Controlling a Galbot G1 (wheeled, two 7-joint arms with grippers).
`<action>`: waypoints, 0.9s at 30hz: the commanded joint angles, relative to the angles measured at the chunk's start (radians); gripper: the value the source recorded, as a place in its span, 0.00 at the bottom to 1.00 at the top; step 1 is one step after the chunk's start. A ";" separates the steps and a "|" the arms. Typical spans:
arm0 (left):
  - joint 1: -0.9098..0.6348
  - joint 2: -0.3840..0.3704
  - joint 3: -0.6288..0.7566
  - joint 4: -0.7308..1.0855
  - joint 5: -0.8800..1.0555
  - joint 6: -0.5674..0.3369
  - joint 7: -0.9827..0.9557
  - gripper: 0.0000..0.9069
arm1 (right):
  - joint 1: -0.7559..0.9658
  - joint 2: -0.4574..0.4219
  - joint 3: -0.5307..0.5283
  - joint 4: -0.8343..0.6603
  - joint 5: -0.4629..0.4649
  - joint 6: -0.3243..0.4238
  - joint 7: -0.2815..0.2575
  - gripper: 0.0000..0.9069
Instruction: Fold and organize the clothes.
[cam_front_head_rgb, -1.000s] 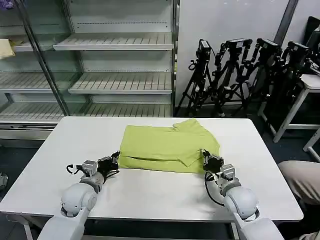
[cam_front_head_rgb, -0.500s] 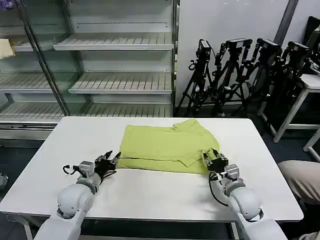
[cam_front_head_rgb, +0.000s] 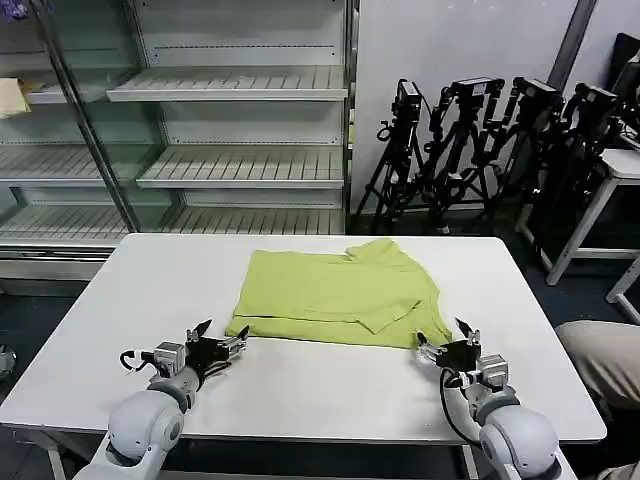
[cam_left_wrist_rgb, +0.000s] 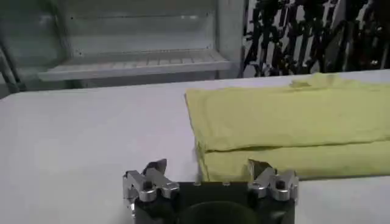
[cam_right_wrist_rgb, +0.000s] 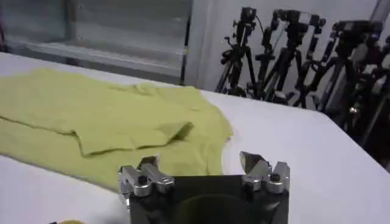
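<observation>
On the white table (cam_front_head_rgb: 120, 290), just ahead of both pincers, lies the lime yellow-green T-shirt (cam_front_head_rgb: 335, 296), folded into a rough rectangle with a sleeve doubled over on the side nearer the right arm. The left gripper (cam_front_head_rgb: 218, 343) sits low over the tabletop at the shirt's near left corner, its fingers spread wide and holding nothing; the corner of the cloth lies just beyond its fingertips, close but apart from them. In the left wrist view the left gripper (cam_left_wrist_rgb: 211, 176) shows two metal-tipped fingers well separated, with the T-shirt (cam_left_wrist_rgb: 286, 125) stretching away ahead of them, its folded edge showing two layers one over the other and the lower hem lying just past the fingertips on the table (cam_left_wrist_rgb: 85, 140).

The right gripper (cam_front_head_rgb: 446, 345) rests just off the shirt's near right corner, likewise spread and empty, with its inner fingertip at the edge of the fabric. In the right wrist view the right gripper (cam_right_wrist_rgb: 203, 170) has its fingers wide apart, and the T-shirt (cam_right_wrist_rgb: 103, 119) lies ahead of it and toward the left arm's side, its doubled sleeve flap nearest the pincer, on the table (cam_right_wrist_rgb: 304, 146).

Beyond the far side of the table stand empty metal shelves (cam_front_head_rgb: 220, 130) and a cluster of black camera tripods (cam_front_head_rgb: 490, 140).
</observation>
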 joint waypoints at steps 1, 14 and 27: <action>0.023 0.000 -0.005 -0.003 -0.010 0.008 -0.003 0.02 | -0.058 -0.006 0.032 0.029 0.076 -0.051 0.003 0.00; 0.016 -0.007 0.010 0.007 -0.003 0.008 0.005 0.02 | -0.049 -0.003 0.026 0.021 0.090 -0.049 0.004 0.00; 0.132 -0.015 -0.027 -0.087 0.018 0.007 0.013 0.01 | -0.150 -0.016 0.031 0.110 0.045 -0.023 -0.005 0.00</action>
